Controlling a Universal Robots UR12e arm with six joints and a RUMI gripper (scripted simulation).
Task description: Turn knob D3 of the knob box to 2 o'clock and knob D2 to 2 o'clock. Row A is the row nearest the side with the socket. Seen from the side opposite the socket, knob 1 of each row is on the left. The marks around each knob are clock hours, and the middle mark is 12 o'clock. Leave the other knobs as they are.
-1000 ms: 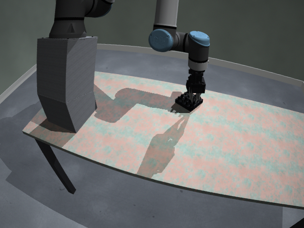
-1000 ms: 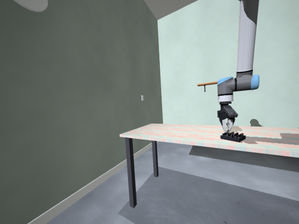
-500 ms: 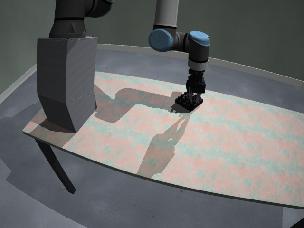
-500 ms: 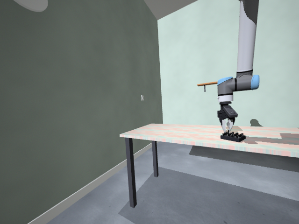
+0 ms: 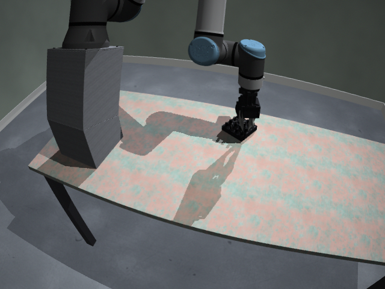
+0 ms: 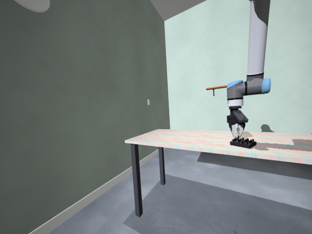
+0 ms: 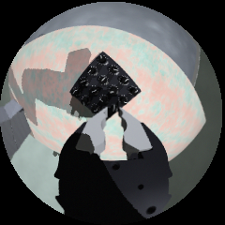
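The knob box (image 5: 239,130) is a small black square block with a grid of black knobs, lying on the pink-and-green table; it also shows in the exterior view (image 6: 243,143) and in the wrist view (image 7: 105,86). My gripper (image 5: 242,124) (image 6: 237,137) points straight down over the box, with its tips among the knobs. In the wrist view the two fingers stand slightly apart, either side of a knob at the box's near edge, with a thin gap showing. The gripper is narrowly open and holds nothing. The knob marks are too small to read.
The arm's grey pedestal (image 5: 83,102) stands on the table's left end. The box sits near the table's far edge. A small wooden shelf (image 6: 216,87) hangs on the back wall.
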